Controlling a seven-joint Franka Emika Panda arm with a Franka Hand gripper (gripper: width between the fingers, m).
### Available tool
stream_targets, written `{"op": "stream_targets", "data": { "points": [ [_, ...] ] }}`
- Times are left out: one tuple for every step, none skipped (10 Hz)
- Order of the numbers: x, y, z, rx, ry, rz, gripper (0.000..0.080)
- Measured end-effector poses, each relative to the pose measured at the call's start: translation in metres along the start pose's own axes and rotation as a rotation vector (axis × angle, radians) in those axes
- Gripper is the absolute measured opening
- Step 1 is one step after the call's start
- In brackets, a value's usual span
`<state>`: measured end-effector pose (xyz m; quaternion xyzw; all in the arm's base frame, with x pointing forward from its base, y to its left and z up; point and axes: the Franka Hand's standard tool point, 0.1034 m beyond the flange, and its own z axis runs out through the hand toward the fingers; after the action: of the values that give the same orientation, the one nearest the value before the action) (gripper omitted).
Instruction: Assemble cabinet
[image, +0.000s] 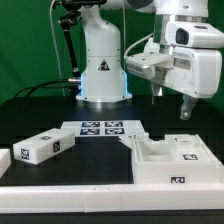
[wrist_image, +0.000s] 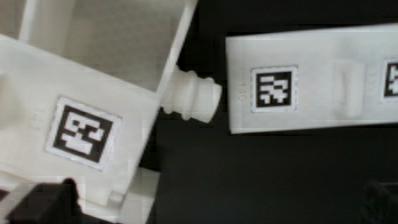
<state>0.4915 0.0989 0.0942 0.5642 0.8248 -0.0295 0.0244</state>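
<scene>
Nearest to us on the right of the black table (image: 30, 120) sits the cabinet body (image: 170, 165), a shallow open white box with low walls and small tags on its front and inside. On the near left, well apart from it, a long white block (image: 40, 148) lies alone, with tags on its faces. Nothing joins the two.

Behind them, at mid-table, is the marker board (image: 100, 128). Farther back on the right, the gripper (image: 172, 103) hangs above the table beyond the cabinet body and touches nothing. In the wrist view we see one dark finger (wrist_image: 45, 203) at the picture's edge, over a tagged white panel (wrist_image: 80, 125). From what shows there and in the exterior view, we judge the jaws to be spread wide and empty.

A short ribbed peg (wrist_image: 192, 95) sticks out from that panel's edge toward a second tagged piece (wrist_image: 302, 85). We cannot tell whether the peg touches it or stops just beside it. Farthest back stands the arm's base (image: 103, 70).

We judge the assembly to be at an early stage. The body is laid open and the loose parts are unattached. The remaining pieces are yet to be picked up, lined up and pressed home.
</scene>
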Motion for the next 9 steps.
{"op": "stream_targets", "data": {
  "points": [
    [-0.003,-0.01,-0.001,0.006,-0.002,-0.04,0.0796],
    [-0.008,-0.021,0.0,0.016,0.0,-0.096,0.0796],
    [-0.015,-0.033,0.005,0.031,0.017,-0.174,0.0796],
    [-0.018,-0.04,0.009,0.057,0.029,-0.167,0.0796],
    [-0.017,-0.045,0.012,0.079,0.028,-0.138,0.0796],
    [-0.018,-0.045,0.012,0.078,0.028,-0.137,0.0796],
    [-0.019,-0.045,0.012,0.078,0.028,-0.135,0.0796],
    [-0.018,-0.048,0.014,0.084,0.03,-0.135,0.0796],
    [-0.016,-0.054,0.019,0.096,0.036,-0.136,0.0796]
  ]
}}
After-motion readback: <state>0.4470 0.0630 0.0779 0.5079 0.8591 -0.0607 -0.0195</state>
